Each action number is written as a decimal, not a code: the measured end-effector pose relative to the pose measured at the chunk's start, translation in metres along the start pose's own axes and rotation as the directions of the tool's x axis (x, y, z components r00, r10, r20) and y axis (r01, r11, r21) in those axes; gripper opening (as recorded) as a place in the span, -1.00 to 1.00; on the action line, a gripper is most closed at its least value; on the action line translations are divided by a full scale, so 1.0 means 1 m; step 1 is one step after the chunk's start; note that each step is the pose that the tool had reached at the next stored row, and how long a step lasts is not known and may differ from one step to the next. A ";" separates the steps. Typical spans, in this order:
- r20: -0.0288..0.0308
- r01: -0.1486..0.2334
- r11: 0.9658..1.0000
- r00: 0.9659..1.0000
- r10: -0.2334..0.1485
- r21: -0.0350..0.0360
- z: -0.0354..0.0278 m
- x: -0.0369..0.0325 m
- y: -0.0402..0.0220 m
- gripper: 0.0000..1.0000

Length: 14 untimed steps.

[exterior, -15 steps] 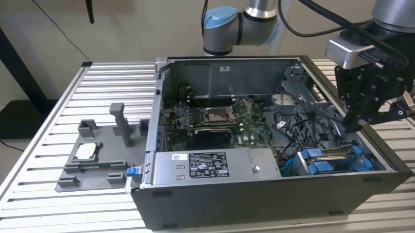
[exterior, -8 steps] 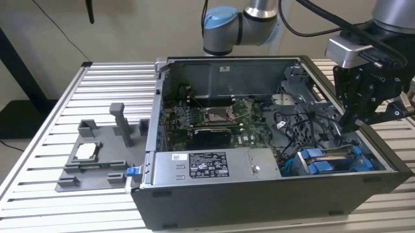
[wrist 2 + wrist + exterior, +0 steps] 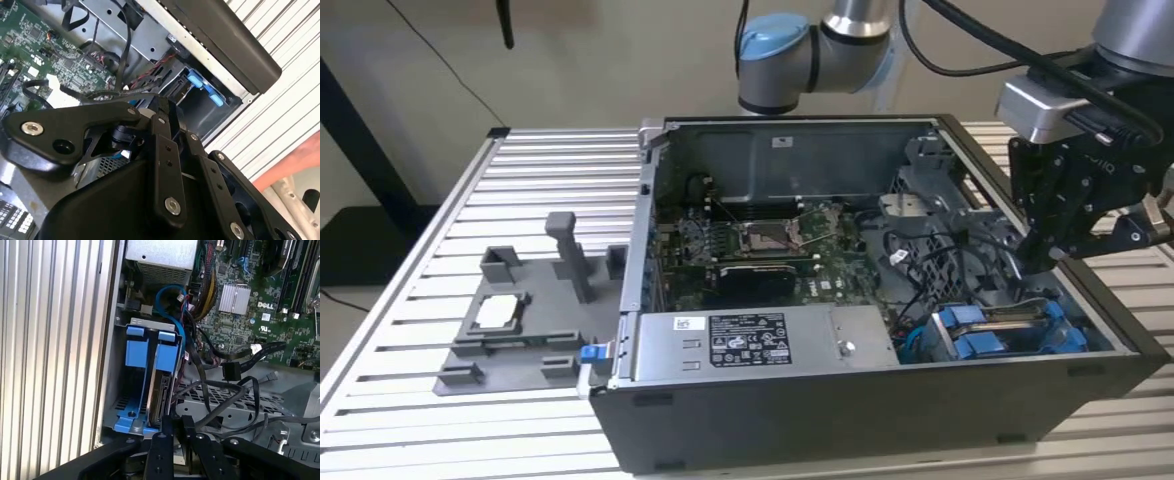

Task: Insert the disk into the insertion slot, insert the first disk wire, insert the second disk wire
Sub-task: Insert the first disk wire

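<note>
1. Black tool (image 3: 176, 424) linkage sits closest to the lens, over the computer case (image 3: 854, 420). It is nearly closed.
2. Disk (image 3: 161, 390) stands on edge in the insertion slot (image 3: 111, 390) at a case corner. It looks seated, so step one is probably done.
3. Black cables (image 3: 232, 372) lie loose inside the case beside the disk. Neither wire looks plugged.
4. Cable tangle crowds the approach. Power-supply box (image 3: 747, 338) is along the case wall. Grey tray (image 3: 520, 345) is outside the case on the worktop (image 3: 400, 330).

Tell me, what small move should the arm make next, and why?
Probably ease the held wire connector down toward the disk. The disk already sits in the insertion slot, the gripper hangs close to it, and that connector is held above the bay; whether any wire is plugged in I cannot tell.
</note>
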State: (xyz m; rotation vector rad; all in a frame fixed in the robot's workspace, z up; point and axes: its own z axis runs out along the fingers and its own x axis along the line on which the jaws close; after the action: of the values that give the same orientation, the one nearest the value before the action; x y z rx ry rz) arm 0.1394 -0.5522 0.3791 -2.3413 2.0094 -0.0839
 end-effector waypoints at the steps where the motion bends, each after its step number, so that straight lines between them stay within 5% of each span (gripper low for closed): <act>1: 0.001 0.000 1.000 1.000 0.000 -0.008 0.0006 0.0003 -0.0024 -0.62; 3: 0.004 0.000 1.000 1.000 0.000 -0.027 0.0017 0.0011 -0.0074 -0.62; 4: 0.008 0.000 0.999 1.000 0.001 -0.050 0.0027 0.0020 -0.0132 -0.62; 5: 0.009 0.000 0.998 1.000 0.001 -0.059 0.0032 0.0024 -0.0154 -0.62; 10: 0.006 -0.055 0.996 0.998 0.055 -0.067 0.0092 0.0024 -0.0152 -0.62; 14: 0.005 -0.061 0.996 0.998 0.061 -0.067 0.0120 0.0032 -0.0149 -0.62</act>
State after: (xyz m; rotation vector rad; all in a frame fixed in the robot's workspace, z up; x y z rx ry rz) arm 0.1555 -0.5530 0.3683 -2.3127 2.1108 -0.0065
